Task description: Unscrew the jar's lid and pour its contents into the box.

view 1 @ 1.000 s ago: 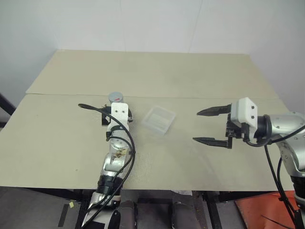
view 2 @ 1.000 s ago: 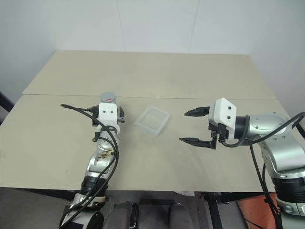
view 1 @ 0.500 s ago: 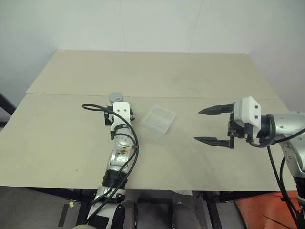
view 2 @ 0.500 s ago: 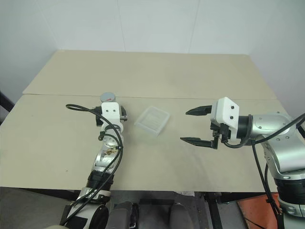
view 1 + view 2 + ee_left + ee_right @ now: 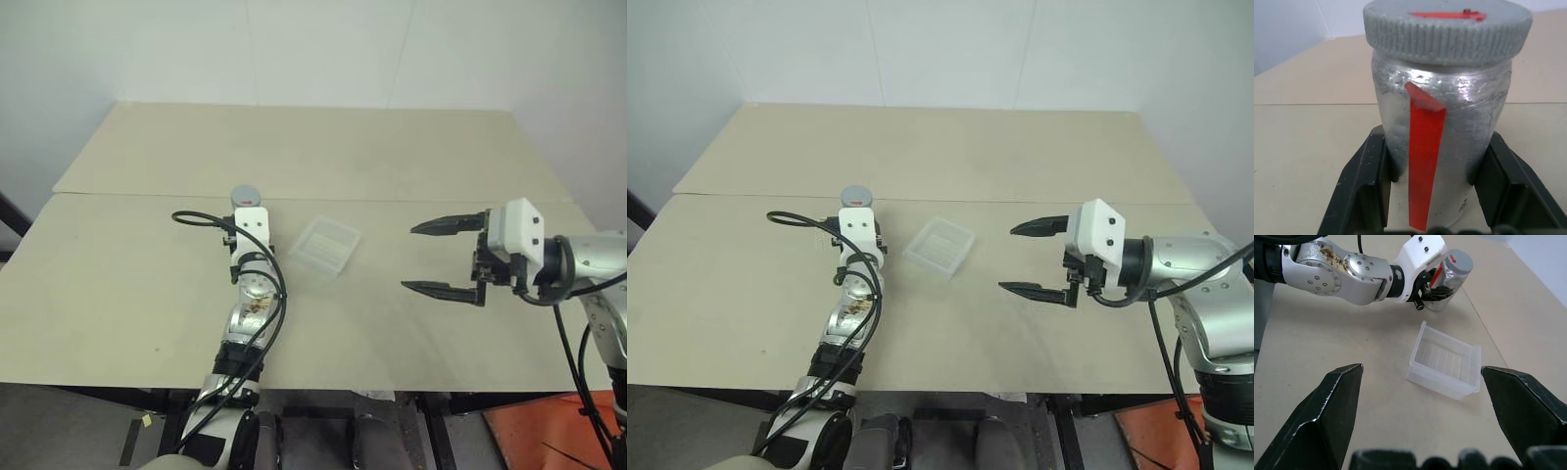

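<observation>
From my station I saw the jar (image 5: 1442, 132) standing upright on the pale table (image 5: 147, 284), out toward the left of the work area, with its lid (image 5: 1447, 29) screwed on top and a red mark across the cap. A red stripe ran down the silvery side facing the left wrist camera. My left gripper (image 5: 1437, 191) had its two black fingers (image 5: 1364, 188) pressed against opposite sides of the jar's lower body, closed on it, with the arm stretched forward along the table and a black cable (image 5: 201, 220) looping off beside the wrist. In the head views the grey cap showed just past the white housing of that wrist. The box (image 5: 326, 246) sat on the table just to the right of the jar, apart from it, a shallow clear tray turned at a slight angle to the table edge; I could not see anything inside it. My right gripper (image 5: 446, 257) hung above the table well to the right of the box, pointing left toward it, jaws spread wide and holding nothing. Through the right wrist camera the box lay between those spread fingers (image 5: 1327, 406) in the frame, with the left arm and jar beyond it.
</observation>
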### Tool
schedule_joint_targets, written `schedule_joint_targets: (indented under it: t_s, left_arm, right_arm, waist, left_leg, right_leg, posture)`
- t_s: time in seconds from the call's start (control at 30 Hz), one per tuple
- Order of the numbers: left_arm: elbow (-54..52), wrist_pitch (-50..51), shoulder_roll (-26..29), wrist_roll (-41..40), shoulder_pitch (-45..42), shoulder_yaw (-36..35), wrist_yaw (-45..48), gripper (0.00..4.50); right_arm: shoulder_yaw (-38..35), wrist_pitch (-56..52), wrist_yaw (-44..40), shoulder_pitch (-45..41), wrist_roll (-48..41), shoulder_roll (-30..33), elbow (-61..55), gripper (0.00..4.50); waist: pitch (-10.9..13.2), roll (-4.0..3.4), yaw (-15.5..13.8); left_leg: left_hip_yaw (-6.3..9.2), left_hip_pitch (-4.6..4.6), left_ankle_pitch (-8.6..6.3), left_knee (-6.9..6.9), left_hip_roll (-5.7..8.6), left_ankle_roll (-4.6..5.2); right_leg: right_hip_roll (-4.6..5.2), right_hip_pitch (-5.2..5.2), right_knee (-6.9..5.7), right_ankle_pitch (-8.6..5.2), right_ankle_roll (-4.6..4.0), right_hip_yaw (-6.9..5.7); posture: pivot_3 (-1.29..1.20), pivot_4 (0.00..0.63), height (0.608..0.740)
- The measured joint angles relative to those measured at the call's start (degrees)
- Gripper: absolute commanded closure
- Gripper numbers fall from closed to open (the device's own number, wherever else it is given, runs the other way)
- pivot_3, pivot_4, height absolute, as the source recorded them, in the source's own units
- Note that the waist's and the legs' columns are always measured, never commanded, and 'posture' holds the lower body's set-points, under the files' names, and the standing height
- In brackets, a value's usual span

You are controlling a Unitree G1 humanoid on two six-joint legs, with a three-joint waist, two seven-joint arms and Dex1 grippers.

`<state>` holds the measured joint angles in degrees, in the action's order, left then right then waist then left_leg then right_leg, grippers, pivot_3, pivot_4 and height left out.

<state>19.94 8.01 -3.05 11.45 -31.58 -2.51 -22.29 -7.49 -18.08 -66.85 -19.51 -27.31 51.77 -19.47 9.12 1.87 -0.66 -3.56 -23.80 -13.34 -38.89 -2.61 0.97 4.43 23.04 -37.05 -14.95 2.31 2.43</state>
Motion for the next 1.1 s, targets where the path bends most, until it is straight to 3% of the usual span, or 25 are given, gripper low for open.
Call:
schedule_joint_targets:
  t_s: [0.17, 0.33, 0.5, 0.77, 0.87, 1.1]
  left_arm:
    - [-0.19, -0.18, 3.09, -0.79, 0.17, -0.27, 2.75, 2.54]
    - [-7.42, 2.46, 11.16, -5.26, 1.94, -1.07, 14.79, 2.54]
    - [-17.19, 11.39, 23.94, -13.64, 3.69, -1.96, 33.80, 2.54]
    - [-24.71, 28.36, 43.60, -36.61, 4.97, -7.73, 67.02, 2.54]
    - [-24.90, 31.44, 46.84, -42.24, 4.95, -8.38, 74.87, 2.54]
    - [-25.21, 29.92, 46.37, -47.61, 3.95, -5.96, 87.42, 2.54]
  right_arm:
    - [-0.08, -0.04, 0.76, 0.71, -0.03, 0.00, -0.55, 0.00]
    - [-0.10, -0.04, 1.31, 0.99, -0.01, -0.05, -0.96, 0.00]
    - [0.40, -0.02, 3.62, -0.47, 0.26, -2.42, -0.13, 0.00]
    - [2.65, -2.40, 6.50, -6.42, -1.91, -8.60, 1.91, 0.00]
    - [3.29, -4.16, 7.16, -9.14, -3.42, -10.54, 2.04, 0.00]
    - [6.75, -13.37, 11.43, -18.47, -8.35, -16.08, 1.97, 0.00]
  waist:
    - [0.00, 0.00, 0.07]
    - [0.00, -0.01, 0.09]
    - [0.00, -0.01, 0.37]
    - [0.01, -0.02, 0.95]
    - [0.01, -0.02, 1.04]
    - [0.01, -0.02, 1.22]
  left_leg:
    - [-0.01, 0.00, 0.00, 0.01, -0.01, 0.00]
    - [-0.04, 0.00, 0.01, 0.01, -0.02, -0.02]
    - [-0.13, 0.01, 0.02, 0.02, -0.08, -0.04]
    - [-0.21, 0.01, 0.03, 0.02, -0.13, -0.05]
    - [-0.25, 0.01, 0.03, 0.02, -0.14, -0.04]
    - [-0.33, -0.03, 0.03, 0.01, -0.14, -0.04]
  right_leg:
    - [-0.01, 0.02, 0.00, 0.00, 0.00, 0.00]
    - [-0.01, 0.03, -0.02, 0.00, 0.00, 0.00]
    - [-0.04, 0.05, -0.04, 0.00, -0.01, -0.01]
    - [-0.05, 0.08, -0.04, -0.01, -0.01, -0.04]
    - [-0.04, 0.07, -0.03, -0.02, -0.01, -0.04]
    - [-0.06, 0.13, -0.05, -0.02, -0.03, -0.02]
  posture:
    - [0.00, 0.150, 0.740]
    - [0.00, 0.150, 0.740]
    - [0.00, 0.150, 0.740]
    - [0.00, 0.150, 0.740]
    - [0.00, 0.150, 0.740]
    - [0.00, 0.150, 0.740]
